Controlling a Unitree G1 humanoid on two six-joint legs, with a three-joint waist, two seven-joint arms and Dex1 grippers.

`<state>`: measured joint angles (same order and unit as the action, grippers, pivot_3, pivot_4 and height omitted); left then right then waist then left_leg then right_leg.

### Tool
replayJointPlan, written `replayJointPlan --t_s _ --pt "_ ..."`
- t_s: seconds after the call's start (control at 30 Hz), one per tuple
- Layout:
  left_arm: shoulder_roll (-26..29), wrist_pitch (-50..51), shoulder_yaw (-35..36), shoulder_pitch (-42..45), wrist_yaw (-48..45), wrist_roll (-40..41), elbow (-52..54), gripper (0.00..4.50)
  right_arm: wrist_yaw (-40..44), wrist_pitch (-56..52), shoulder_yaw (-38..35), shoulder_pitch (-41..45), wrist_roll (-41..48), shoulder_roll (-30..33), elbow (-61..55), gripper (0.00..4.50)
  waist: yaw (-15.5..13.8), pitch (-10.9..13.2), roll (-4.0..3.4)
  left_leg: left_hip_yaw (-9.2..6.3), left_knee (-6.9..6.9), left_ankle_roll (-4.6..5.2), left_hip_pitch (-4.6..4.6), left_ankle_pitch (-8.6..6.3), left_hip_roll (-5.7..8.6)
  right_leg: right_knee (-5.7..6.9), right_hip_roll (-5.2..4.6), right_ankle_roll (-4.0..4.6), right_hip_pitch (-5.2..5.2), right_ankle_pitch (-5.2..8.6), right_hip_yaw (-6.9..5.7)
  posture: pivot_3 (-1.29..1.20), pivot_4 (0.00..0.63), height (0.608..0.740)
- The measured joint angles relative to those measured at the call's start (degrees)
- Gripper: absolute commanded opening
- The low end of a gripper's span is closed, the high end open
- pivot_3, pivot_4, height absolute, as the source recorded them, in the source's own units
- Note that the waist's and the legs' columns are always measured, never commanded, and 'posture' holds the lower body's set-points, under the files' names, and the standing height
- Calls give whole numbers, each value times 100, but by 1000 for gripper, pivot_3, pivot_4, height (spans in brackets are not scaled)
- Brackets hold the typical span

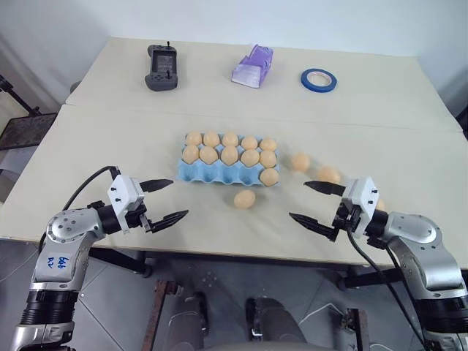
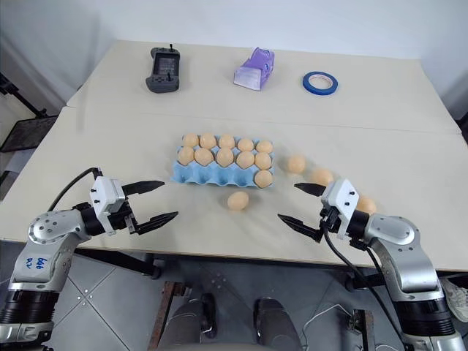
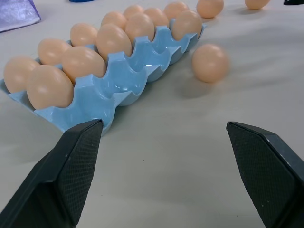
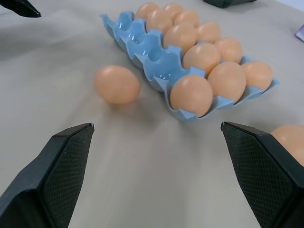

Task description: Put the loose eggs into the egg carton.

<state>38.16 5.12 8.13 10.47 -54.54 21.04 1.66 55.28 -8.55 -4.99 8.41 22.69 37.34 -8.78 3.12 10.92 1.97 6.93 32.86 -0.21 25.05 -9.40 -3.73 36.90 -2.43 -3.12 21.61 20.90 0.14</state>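
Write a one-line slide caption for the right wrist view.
Open right gripper faces a loose egg lying beside the light-blue egg carton, whose near row has one egg and four empty cups.

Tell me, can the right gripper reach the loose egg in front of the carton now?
Probably yes: the right gripper is open, and only bare table lies between it and the loose egg beside the egg carton.

Looks like a robotics lab or test room rather than a home; plain white walls, grey tiled floor (image 1: pixel 117 292), two bare beige tables (image 1: pixel 219 227) pushed together. On the far table (image 1: pixel 380 88), a handheld controller (image 1: pixel 161 67), a roll of blue tape (image 1: pixel 318 80), a purple box (image 1: pixel 253 66); loose cables under the near edge.
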Motion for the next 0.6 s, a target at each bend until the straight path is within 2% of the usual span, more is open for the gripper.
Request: replayJointPlan --t_s 0.13,0.33,0.47,0.6 --pt "-5 5 -27 15 105 -116 -8 4431 -167 35 -95 -57 1 -15 3 4500 -4 0 -1 -1 0 1 1 -2 0 1 -1 2 0 1 0 0 150 740" --pt "-77 41 -395 -132 -294 -42 268 4431 -702 26 -1058 -667 66 -5 -84 4500 -36 -1 -3 1 5 3 3 -5 1 -1 -1 2 -3 1 -1 0 150 740" --pt "-463 199 -757 -217 -382 143 580 4431 -1093 85 -1860 -1367 83 -29 -263 4500 -90 -2 -6 0 16 5 -1 -6 1 5 0 1 -9 1 -1 0 150 740" --pt "-881 231 -1097 -28 -355 165 695 4431 -1317 200 -2245 -1864 75 -237 -304 4500 -121 -5 -10 0 32 9 -6 -3 2 14 4 -6 -16 -3 3 0 150 740"
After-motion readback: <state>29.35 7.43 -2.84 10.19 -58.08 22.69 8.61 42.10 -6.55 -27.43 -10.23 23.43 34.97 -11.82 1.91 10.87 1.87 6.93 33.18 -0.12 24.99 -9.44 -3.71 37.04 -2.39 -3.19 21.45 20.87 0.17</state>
